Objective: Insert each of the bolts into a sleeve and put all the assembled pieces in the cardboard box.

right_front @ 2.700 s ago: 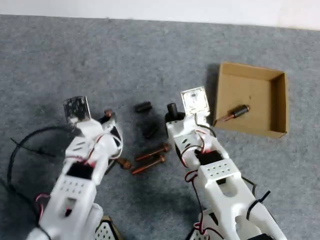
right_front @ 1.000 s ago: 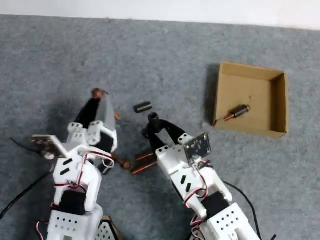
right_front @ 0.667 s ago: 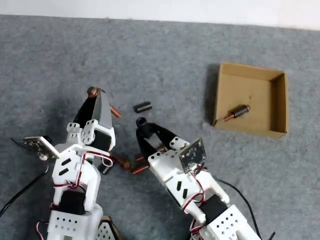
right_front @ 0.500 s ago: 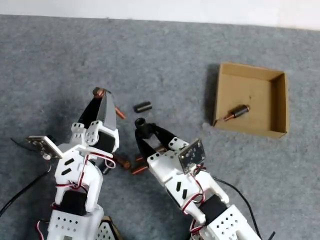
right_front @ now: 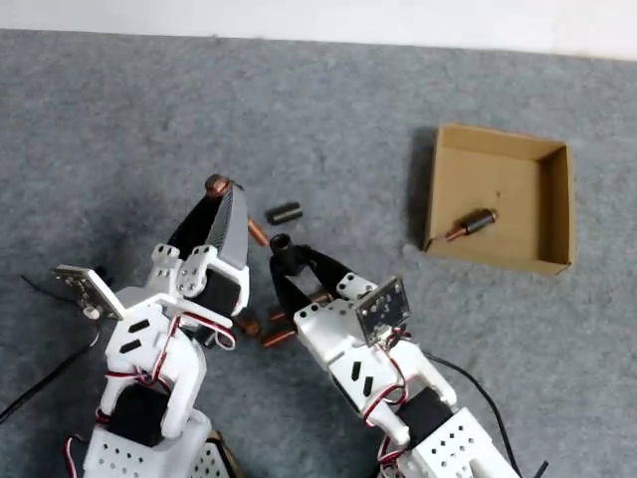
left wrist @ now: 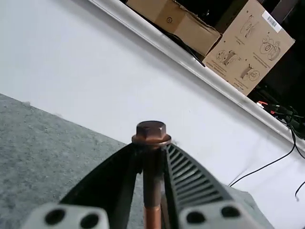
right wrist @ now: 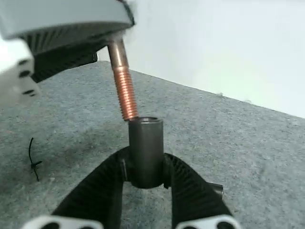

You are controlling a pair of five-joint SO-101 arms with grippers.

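My left gripper (right_front: 221, 202) is shut on a copper bolt (right_front: 257, 232), head up (left wrist: 151, 133) and shaft slanting down toward the right arm. My right gripper (right_front: 284, 261) is shut on a black sleeve (right wrist: 145, 149), held upright with its mouth open. In the right wrist view the bolt's threaded tip (right wrist: 126, 98) sits just at the sleeve's rim, slightly off to one side. The cardboard box (right_front: 501, 141) lies at the right with one assembled piece (right_front: 470, 224) inside.
A loose black sleeve (right_front: 285, 212) lies on the grey carpet just beyond both grippers. Loose copper bolts (right_front: 277, 336) lie between the two arms, partly hidden under them. A black cable tie (right wrist: 33, 160) lies on the carpet. Open carpet lies between the arms and the box.
My right gripper swung left with the sleeve, away from the box, then held still. My left gripper lifted and moved right, bringing the bolt's tip up to the sleeve's mouth.
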